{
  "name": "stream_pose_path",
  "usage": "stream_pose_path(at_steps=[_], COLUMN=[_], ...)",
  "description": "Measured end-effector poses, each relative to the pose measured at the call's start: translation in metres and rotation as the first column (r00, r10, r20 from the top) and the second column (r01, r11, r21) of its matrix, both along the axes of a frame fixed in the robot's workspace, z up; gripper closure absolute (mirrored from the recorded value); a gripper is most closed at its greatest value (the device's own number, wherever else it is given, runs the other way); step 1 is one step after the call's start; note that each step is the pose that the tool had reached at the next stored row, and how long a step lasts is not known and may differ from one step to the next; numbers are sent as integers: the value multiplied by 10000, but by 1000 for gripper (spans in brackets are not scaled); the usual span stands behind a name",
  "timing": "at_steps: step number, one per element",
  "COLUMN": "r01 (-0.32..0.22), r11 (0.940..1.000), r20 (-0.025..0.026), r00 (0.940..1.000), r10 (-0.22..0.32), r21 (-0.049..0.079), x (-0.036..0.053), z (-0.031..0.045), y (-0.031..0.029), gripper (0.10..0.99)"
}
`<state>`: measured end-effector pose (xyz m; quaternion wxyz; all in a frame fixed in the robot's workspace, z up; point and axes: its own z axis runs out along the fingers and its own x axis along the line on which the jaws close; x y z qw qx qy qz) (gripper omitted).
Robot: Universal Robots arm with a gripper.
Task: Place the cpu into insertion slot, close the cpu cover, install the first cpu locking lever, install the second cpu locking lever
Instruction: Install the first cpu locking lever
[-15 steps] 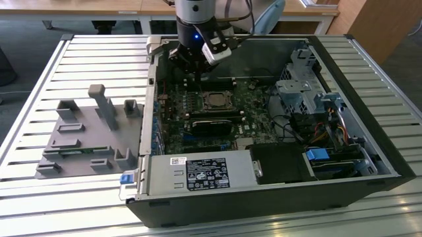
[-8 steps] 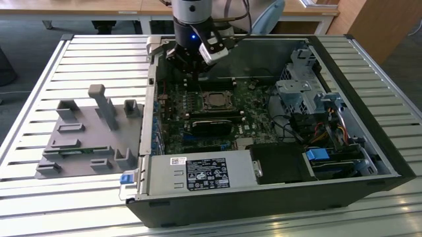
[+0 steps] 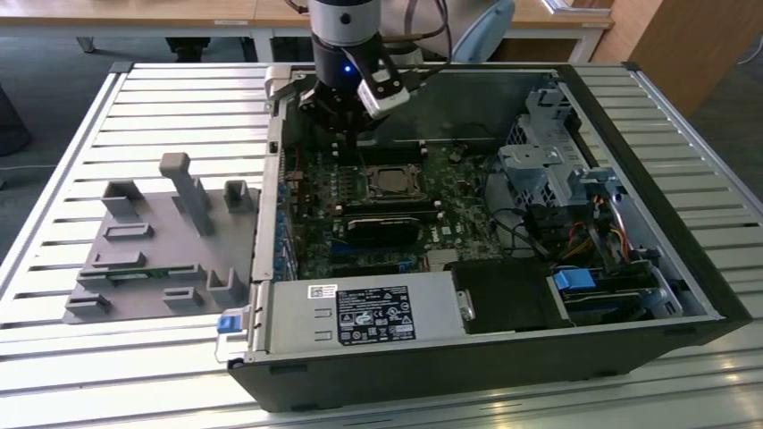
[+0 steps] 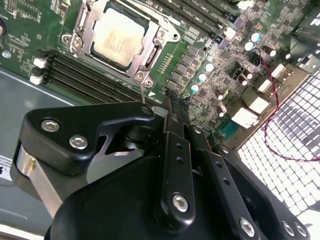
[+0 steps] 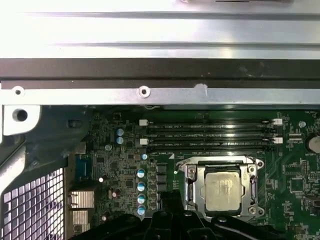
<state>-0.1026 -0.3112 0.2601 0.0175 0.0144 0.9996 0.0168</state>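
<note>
**Cpu seated, gripper over the open case**

I see one slatted silvery metal table (image 3: 155,89) carrying one open black computer case (image 3: 477,366), with pale wooden desks (image 3: 179,13) behind it. Inside the case lies one green motherboard (image 5: 115,150). On it one small, pale silvery square cpu (image 4: 120,37) sits in the black square insertion slot (image 4: 142,20), and the thin silvery metal cpu cover (image 4: 85,35) lies flat around it. Four long black memory slots (image 5: 210,136) run just beside. One grey moulded fixture (image 3: 155,241) rests on the table outside the case. The black gripper (image 4: 170,115) hangs inside the case near the cpu, and its body blocks part of both wrist views. It is together.
</note>
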Motion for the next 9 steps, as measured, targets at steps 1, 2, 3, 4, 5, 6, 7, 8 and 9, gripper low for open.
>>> stream_pose_path(at_steps=[1, 2, 3, 4, 5, 6, 7, 8, 9], r01=[0, 0, 0, 0, -1, 0, -1, 0, 0], r11=[10000, 10000, 10000, 10000, 10000, 10000, 10000, 10000, 10000], r20=[0, 0, -1, -1, -1, -1, -1, -1, -1], r00=[10000, 10000, 10000, 10000, 10000, 10000, 10000, 10000, 10000], r10=[0, 0, 0, 0, 1, 0, 1, 1, 0], r21=[8, 15, 23, 32, 42, 49, 59, 67, 75], x=[-4, -6, -9, -11, -13, -15, -16, -19, -21], z=[-6, -11, -15, -18, -22, -25, -29, -32, -35], y=[6, 12, 19, 26, 34, 44, 52, 62, 73], gripper=[980, 980, 980, 980, 980, 980, 980, 980, 980])
